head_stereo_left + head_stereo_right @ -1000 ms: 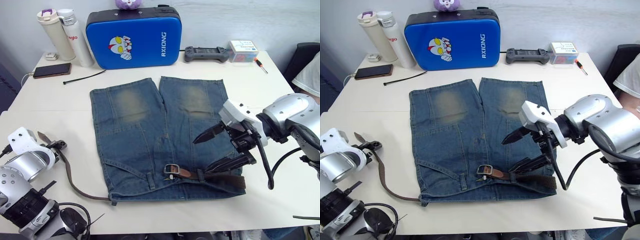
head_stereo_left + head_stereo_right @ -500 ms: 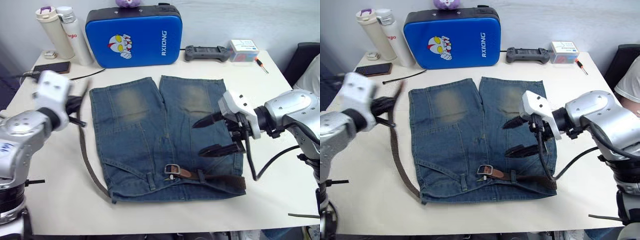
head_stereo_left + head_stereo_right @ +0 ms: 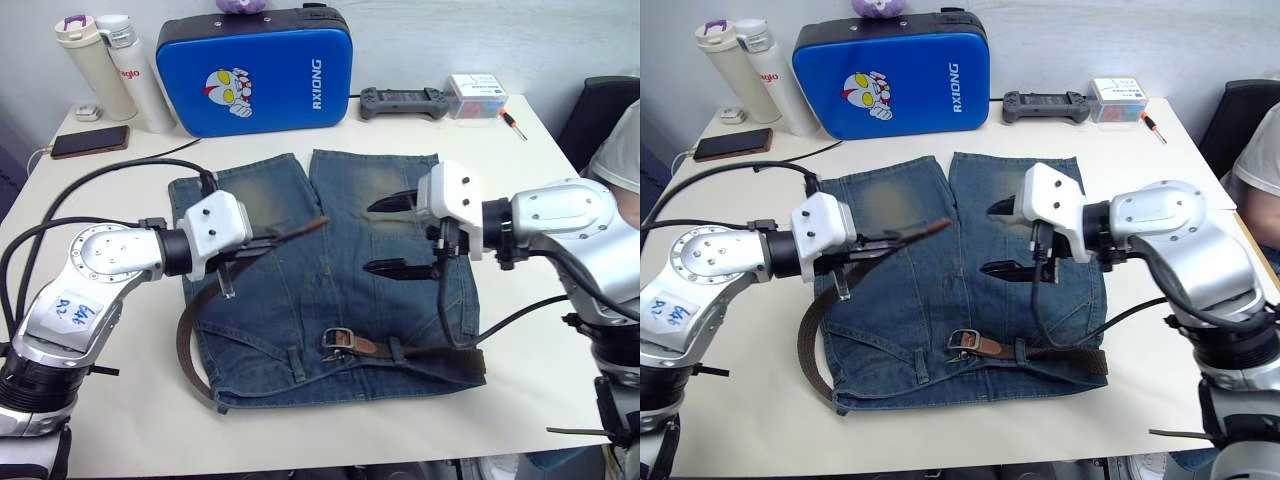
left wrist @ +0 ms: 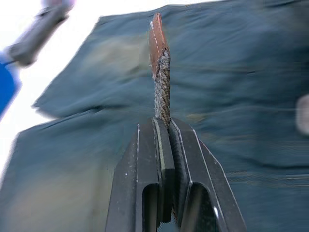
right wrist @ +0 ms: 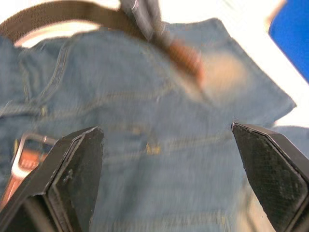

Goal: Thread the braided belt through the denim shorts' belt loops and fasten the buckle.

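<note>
Denim shorts (image 3: pixel 330 270) lie flat in the middle of the white table (image 3: pixel 100 350), waistband toward the robot and both legs with faded yellowish patches pointing at the blue padded case (image 3: pixel 255 68) standing along the far edge. The left gripper (image 4: pixel 164 126) is clamped on the braided belt (image 3: pixel 190 345) just behind its leather-tipped free end, holding that tip up over the left leg. From there the dark woven strap loops down off the shorts' left edge onto bare table, then goes into the waistband. The silver buckle (image 3: pixel 338 340) lies at the middle of the waistband (belt loops too small to make out). The right gripper (image 3: pixel 392 236) hovers over the right leg with its fingers spread wide, touching nothing. Plenty of bare tabletop either side.
</note>
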`<state>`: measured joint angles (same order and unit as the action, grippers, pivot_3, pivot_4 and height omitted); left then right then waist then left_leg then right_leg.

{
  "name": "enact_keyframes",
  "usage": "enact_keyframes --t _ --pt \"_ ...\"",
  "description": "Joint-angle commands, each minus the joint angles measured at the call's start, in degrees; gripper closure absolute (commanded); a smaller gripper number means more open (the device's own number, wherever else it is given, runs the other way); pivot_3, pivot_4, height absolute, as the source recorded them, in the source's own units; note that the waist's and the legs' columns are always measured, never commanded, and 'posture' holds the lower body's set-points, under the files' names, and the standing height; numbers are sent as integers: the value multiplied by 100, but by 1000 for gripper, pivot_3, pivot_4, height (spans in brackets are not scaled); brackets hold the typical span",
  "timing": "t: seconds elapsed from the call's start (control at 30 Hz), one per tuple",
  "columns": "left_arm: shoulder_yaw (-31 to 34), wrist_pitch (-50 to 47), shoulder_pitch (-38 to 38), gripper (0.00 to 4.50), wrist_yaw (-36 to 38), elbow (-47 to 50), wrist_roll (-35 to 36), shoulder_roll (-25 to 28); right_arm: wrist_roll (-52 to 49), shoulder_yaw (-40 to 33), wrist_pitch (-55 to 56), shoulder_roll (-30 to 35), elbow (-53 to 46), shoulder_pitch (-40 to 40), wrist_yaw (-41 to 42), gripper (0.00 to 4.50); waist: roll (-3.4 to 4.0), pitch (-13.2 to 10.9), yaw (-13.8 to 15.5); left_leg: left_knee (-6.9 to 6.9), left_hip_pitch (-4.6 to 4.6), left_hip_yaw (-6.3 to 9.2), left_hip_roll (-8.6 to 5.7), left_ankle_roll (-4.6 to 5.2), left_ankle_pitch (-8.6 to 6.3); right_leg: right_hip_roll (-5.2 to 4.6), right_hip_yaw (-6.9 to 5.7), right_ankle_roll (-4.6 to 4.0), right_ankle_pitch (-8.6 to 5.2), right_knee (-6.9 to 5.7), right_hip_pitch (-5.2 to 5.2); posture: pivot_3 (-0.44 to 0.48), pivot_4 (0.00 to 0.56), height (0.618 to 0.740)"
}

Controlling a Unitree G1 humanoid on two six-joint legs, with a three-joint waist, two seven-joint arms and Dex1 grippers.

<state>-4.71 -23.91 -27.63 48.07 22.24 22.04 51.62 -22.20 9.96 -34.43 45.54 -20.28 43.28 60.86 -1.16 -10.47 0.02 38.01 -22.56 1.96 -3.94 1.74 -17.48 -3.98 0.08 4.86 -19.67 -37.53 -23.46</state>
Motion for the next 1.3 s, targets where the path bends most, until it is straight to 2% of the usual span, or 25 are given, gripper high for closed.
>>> enact_keyframes --t 0.03,0.27,0.67,0.77,0.9,1.0,1.1,1.17,1.3 --pt "-72 355 -147 4468 438 -20 -100 -50 273 49 313 -202 -125 13 -264 0 0 0 0 0 0 0 -1 1 0 0 0 0 0 -2 -1 0 150 740" --pt "-171 326 -423 4468 620 -91 -196 -393 456 348 510 -395 -110 -100 -182 0 0 0 5 9 -1 2 -3 4 2 0 0 0 0 -12 -1 0 150 740" --pt "14 71 -203 4468 737 93 -86 -417 342 311 381 -374 -110 -181 -34 0 1 0 -6 8 0 3 0 5 2 7 4 0 0 -15 -3 0 150 740" --pt "20 47 -248 4500 739 101 -88 -438 277 343 348 -428 -76 -156 54 906 1 0 -6 8 0 3 0 5 2 7 4 0 0 -15 -2 0 150 740" --pt "49 36 -207 4500 720 103 -83 -458 216 359 338 -515 -29 -141 108 2810 1 0 -9 9 0 3 0 4 2 7 4 0 0 -15 -3 0 150 740" --pt "132 -112 -218 4500 644 151 12 -508 262 387 331 -514 -18 -113 123 4422 1 0 -9 8 0 3 0 4 2 7 4 0 0 -17 -4 0 150 740" --pt "300 -626 -190 4500 382 200 64 -489 243 366 328 -576 -10 -83 79 4468 1 0 -7 9 0 4 0 4 2 7 4 0 0 -17 -3 0 150 740" --pt "520 -1300 -245 3681 205 182 419 -513 272 368 333 -598 -20 -74 43 4500 1 0 -7 9 0 4 0 5 2 7 5 0 0 -21 -3 0 150 740" --pt "1927 -3358 -479 1936 -423 151 1962 -508 579 554 507 -771 146 61 -151 4500 0 -1 -26 10 0 5 1 4 2 9 5 0 0 -31 -5 0 150 740"
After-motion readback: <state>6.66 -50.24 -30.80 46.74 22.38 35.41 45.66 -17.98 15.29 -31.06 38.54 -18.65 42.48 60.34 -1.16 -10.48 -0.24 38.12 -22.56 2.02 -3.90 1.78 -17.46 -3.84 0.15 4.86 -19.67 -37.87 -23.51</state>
